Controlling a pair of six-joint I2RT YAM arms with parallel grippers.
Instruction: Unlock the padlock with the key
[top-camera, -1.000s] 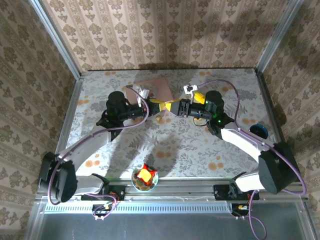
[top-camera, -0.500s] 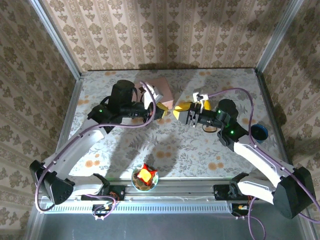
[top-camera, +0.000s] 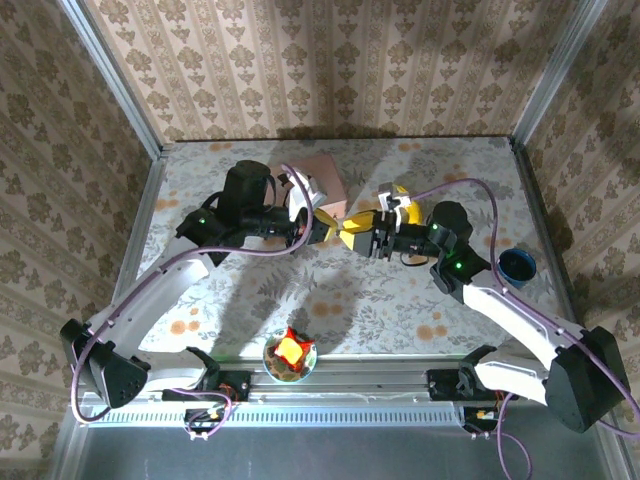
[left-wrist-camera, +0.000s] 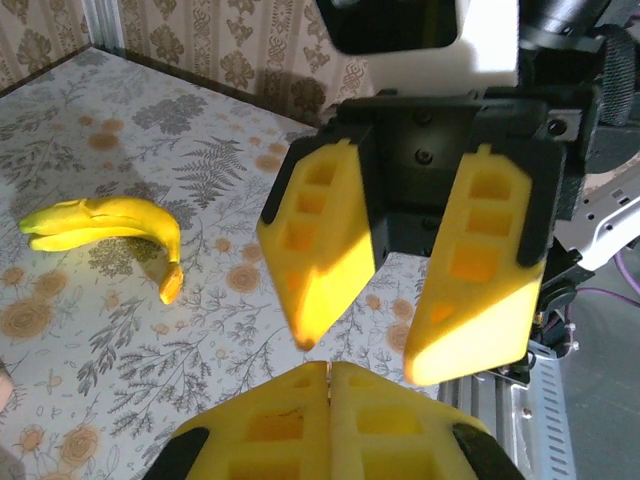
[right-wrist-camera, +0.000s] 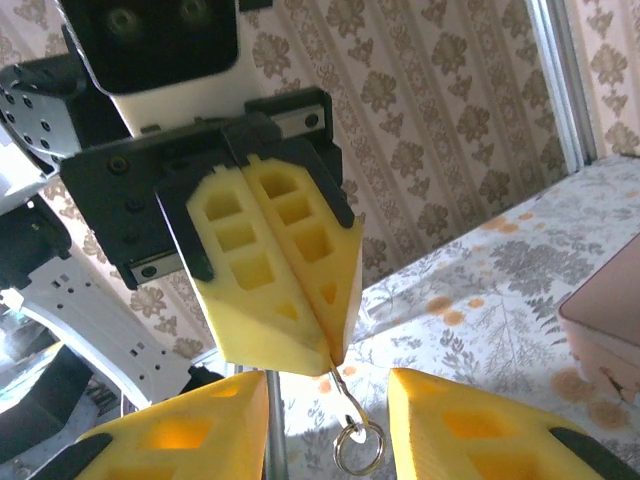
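**Left claw** (right-wrist-camera: 333, 362): its two yellow fingers are pressing flat against each other, clenched on a slim silvery metal key (right-wrist-camera: 341, 396). The key is sticking out of the fingertips and hanging downward, with a small ring at its lower end. It is being carried in the air above the flower-patterned counter (top-camera: 400, 300) and is not resting on it.

**Right claw** (left-wrist-camera: 365, 350): released, its two yellow fingers are standing apart and gripping nothing. It is facing the left claw tip to tip over the middle of the counter. In the right wrist view the key's ring is hanging between the two parted fingers. Whether the ring is touching either finger cannot be told.

**Surroundings:**
- A yellow banana (left-wrist-camera: 110, 222) is lying on the counter just beyond the right claw.
- A pink rectangular box (top-camera: 325, 178) is sitting toward the far edge, just behind the left claw.
- A round blue cup (top-camera: 518, 265) is standing near the right edge.
- A small round bowl (top-camera: 269, 352) holding something red and yellow is sitting at the near edge, between the two arm bases.
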